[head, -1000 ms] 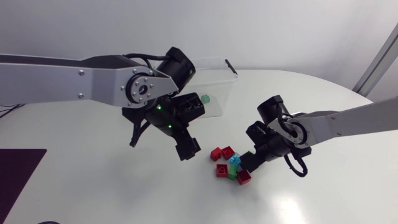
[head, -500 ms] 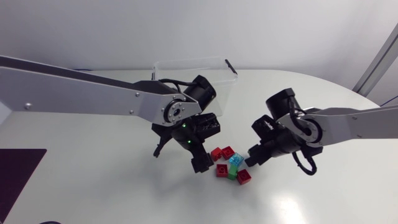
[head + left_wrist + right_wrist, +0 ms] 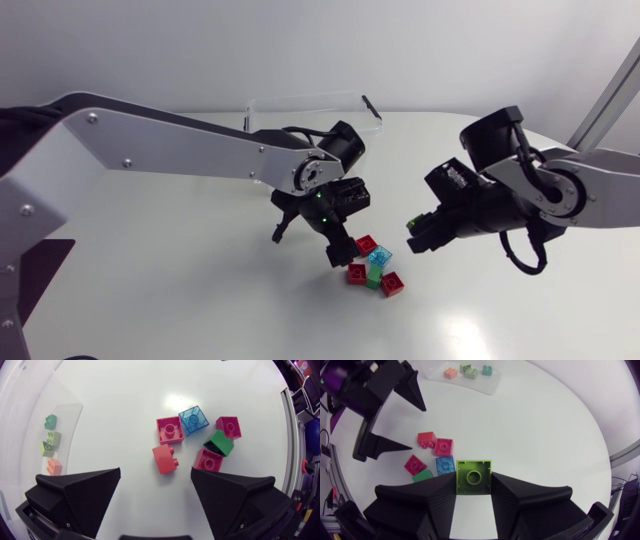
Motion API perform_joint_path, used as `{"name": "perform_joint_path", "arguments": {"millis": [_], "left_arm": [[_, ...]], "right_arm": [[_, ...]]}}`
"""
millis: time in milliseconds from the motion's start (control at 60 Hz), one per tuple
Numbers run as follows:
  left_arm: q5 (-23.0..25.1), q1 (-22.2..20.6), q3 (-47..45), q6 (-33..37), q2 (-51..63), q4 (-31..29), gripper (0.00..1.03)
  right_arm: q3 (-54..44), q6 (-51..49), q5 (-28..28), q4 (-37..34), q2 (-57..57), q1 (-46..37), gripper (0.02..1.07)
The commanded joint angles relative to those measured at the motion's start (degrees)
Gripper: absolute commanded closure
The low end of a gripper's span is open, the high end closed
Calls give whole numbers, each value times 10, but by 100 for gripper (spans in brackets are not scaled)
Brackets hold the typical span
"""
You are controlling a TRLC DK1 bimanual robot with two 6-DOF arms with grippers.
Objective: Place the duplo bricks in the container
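A lime green brick (image 3: 473,472) sits between the fingers of my right gripper (image 3: 473,480), which is shut on it and holds it above the table (image 3: 412,222), right of the pile. The pile (image 3: 372,266) holds red bricks (image 3: 169,429), a clear blue brick (image 3: 193,421) and a dark green brick (image 3: 219,442). My left gripper (image 3: 338,250) hangs open just above the pile's left side, with an orange-red brick (image 3: 165,458) below the gap between its fingers. The clear container (image 3: 310,102) stands at the back with four bricks (image 3: 50,440) in it.
The table's curved edge (image 3: 560,150) runs behind my right arm. A dark mat (image 3: 30,262) lies at the front left. Bare white tabletop (image 3: 200,290) stretches in front of the pile.
My right gripper has shut on the lime brick and lifted it up. My left arm has swung from the container down toward the pile.
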Motion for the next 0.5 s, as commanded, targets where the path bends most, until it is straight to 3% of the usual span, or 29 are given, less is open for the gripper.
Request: {"name": "perform_joint_path", "arguments": {"millis": [0,483], "left_arm": [[6,-3,20,-7,21,0,5],[5,-13,58,-30,65,-10,9]], "right_arm": [[33,23,-8,-9,-13,-5,84],[116,78,-39,-9,-18,-31,84]]}}
